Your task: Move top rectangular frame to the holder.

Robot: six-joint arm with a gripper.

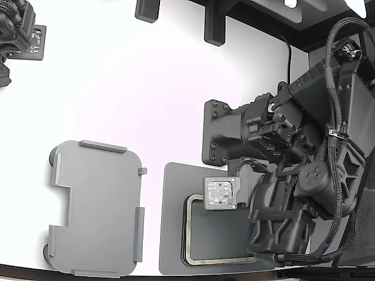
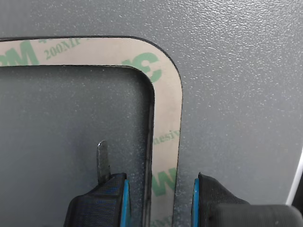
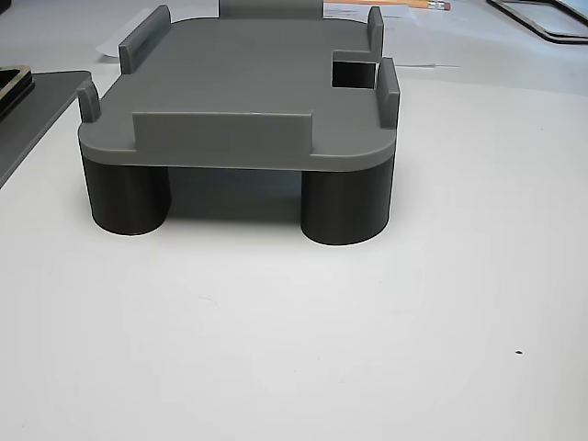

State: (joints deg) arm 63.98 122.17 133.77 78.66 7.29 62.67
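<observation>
Frame, top rectangular frame (image 2: pixel 165 118), lies flat on the dark grey pad (image 1: pixel 176 234), and one of its long sides runs straight between the jaws. White table (image 1: pixel 146 105) carries everything. Robot arm (image 1: pixel 281 175) reaches in from the exterior view's right and hangs over the pad, hiding part of the frame's far side. Holder (image 1: pixel 99 205), a light grey plate with raised edge tabs and a square notch, sits well apart from the jaws, off toward the exterior view's left; the other view shows it raised on dark round legs (image 3: pixel 344 207), with nothing on its top. Gripper (image 2: pixel 161 198) is low over the pad with the jaws parted: blue-edged fingertips (image 2: pixel 124 203) stand on either side of the tan strip, one over the open centre, one outside the frame's outer edge. Neither pad touches the strip, and nothing is gripped. Green print shows on the frame's tan face.
</observation>
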